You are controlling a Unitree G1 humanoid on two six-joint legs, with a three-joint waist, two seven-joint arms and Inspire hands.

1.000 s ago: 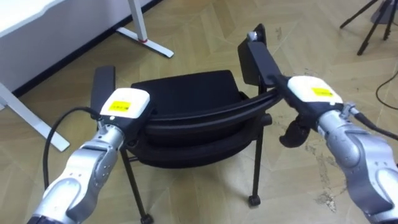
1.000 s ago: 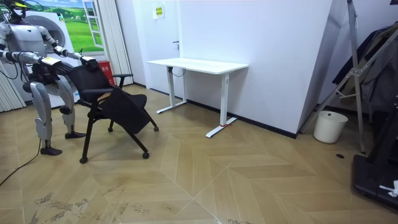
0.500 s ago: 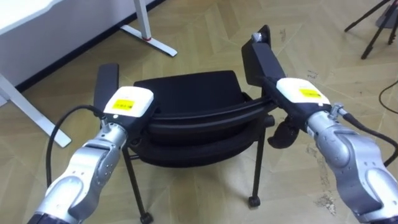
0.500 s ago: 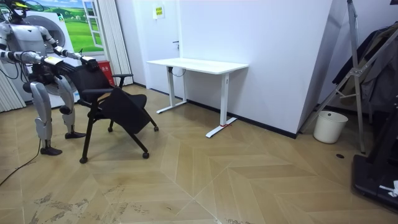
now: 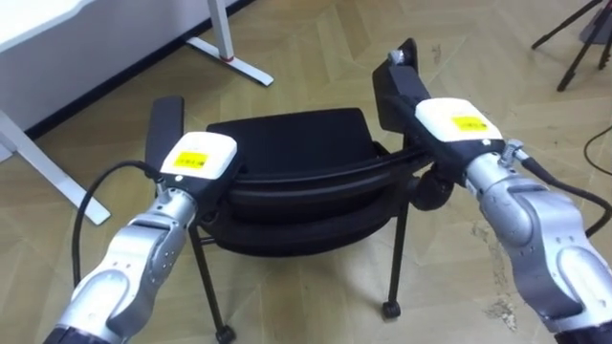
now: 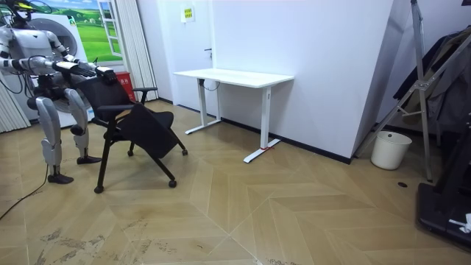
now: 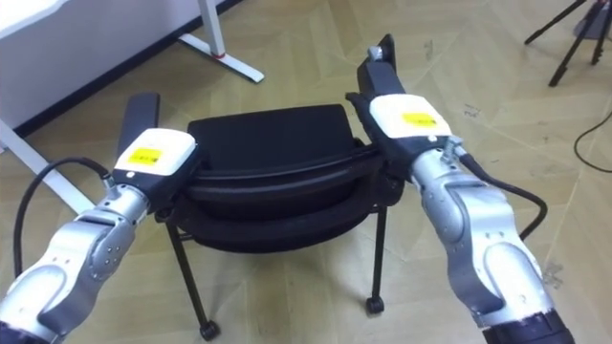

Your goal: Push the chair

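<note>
**Both hands at the chair back, desk ahead**

Nearest the robot, the left hand (image 5: 196, 158) and right hand (image 5: 454, 124) are at the two ends of the curved backrest (image 5: 316, 182) of the black chair (image 5: 287, 139), the right one still moving. Whether the left hand grips the rail or only rests on it I cannot tell — dark parts merge with dark frame; the right is wide open and does not grip it. Beyond the rail lies the seat, with an armrest (image 5: 163, 124) on each side and a caster (image 5: 389, 309) under the near right leg. Farther off to the left stands the white desk (image 5: 33, 24), its foot (image 5: 234, 65) stretching across the floor (image 5: 316, 48).

The likely trouble is a crooked push. If one hand bears harder, the chair could swing on its wheels towards the desk foot and jam. A push this high could also tip it forward should a caster catch — or let a hand slide off the rail.
</note>
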